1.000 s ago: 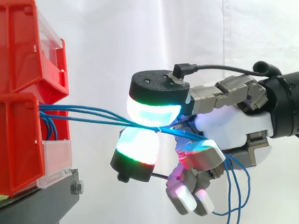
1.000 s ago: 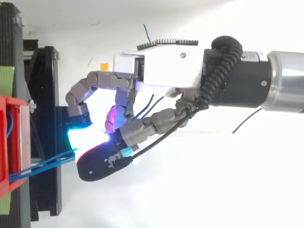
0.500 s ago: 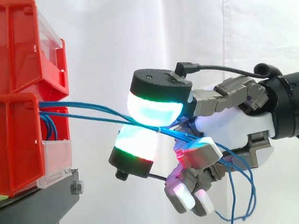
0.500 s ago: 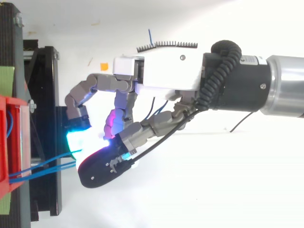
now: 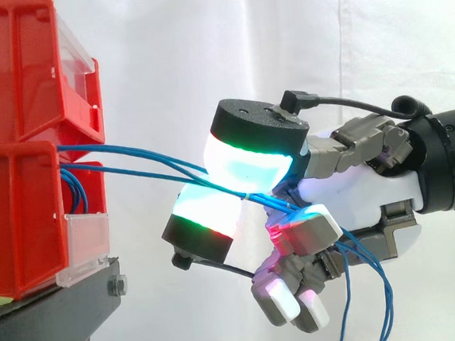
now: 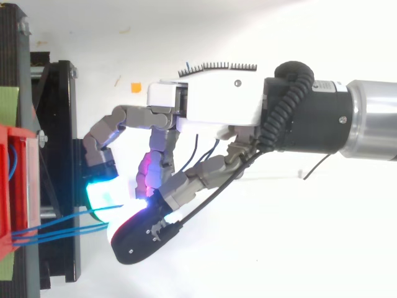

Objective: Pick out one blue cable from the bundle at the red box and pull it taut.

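From the red box at left, blue cables ran right to the hand, pinched between its closed glowing pads. Risk: several strands seemed caught together, so pulling might tauten more than one.

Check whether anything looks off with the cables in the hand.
Yes. The hand has its fingers pinched on several blue cables together, not one. At least two strands run from the lower red bin into the pinch, and more than one hangs loose below the palm.
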